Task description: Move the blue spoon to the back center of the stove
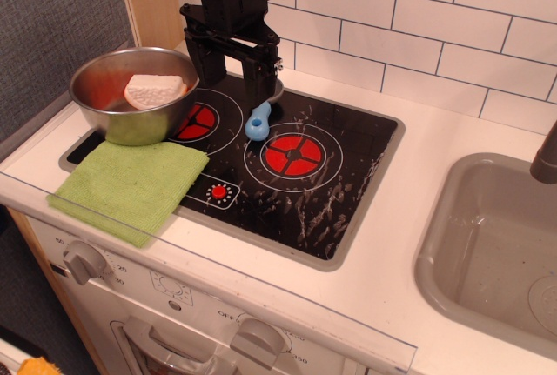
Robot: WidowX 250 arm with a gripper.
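The blue spoon (258, 120) lies on the black stove (348, 175) at its back centre, between the two red burner rings. Its light-blue handle points toward the front, and its grey scoop is partly hidden behind my right finger. My black gripper (233, 79) hangs over the stove's back edge, just left of the spoon. Its jaws are open and hold nothing. The right finger (255, 79) stands close beside the spoon's scoop end; I cannot tell if they touch.
A steel bowl (113, 110) holding a whitish piece sits at the stove's back left. A green cloth (130, 184) covers the front left corner. The grey sink (496, 244) is to the right, and a white tiled wall (418, 36) runs behind.
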